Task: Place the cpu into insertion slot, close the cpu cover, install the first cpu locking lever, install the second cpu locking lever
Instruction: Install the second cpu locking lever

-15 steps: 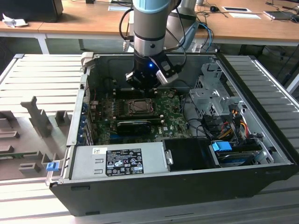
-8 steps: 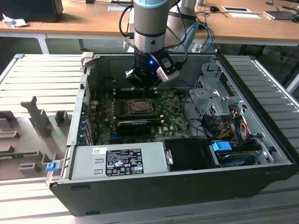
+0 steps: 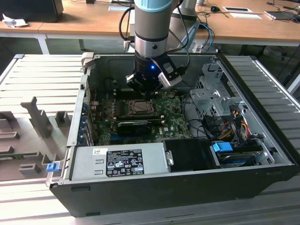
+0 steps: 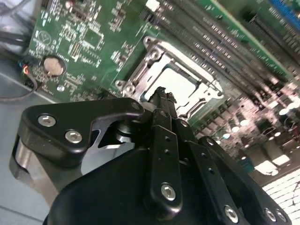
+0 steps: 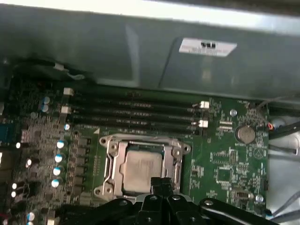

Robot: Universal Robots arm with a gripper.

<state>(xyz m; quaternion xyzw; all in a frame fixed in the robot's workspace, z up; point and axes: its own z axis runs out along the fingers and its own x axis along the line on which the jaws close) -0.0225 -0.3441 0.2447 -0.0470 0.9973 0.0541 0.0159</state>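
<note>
One chip, the cpu (image 5: 142, 169), lay seated in the insertion slot (image 5: 108, 169) under the closed cpu cover (image 5: 178, 161), directly below the clenched, empty hand (image 5: 161, 182) poised at the cover's near edge.

Place: lab or workshop.
Signs: opened computer case (image 3: 178, 187) on a slatted metal bench (image 3: 42, 79); wooden desks (image 3: 84, 26) behind the case.

Silver arm (image 3: 150, 44), blue ring, black screwed tool (image 4: 161, 101)
</note>
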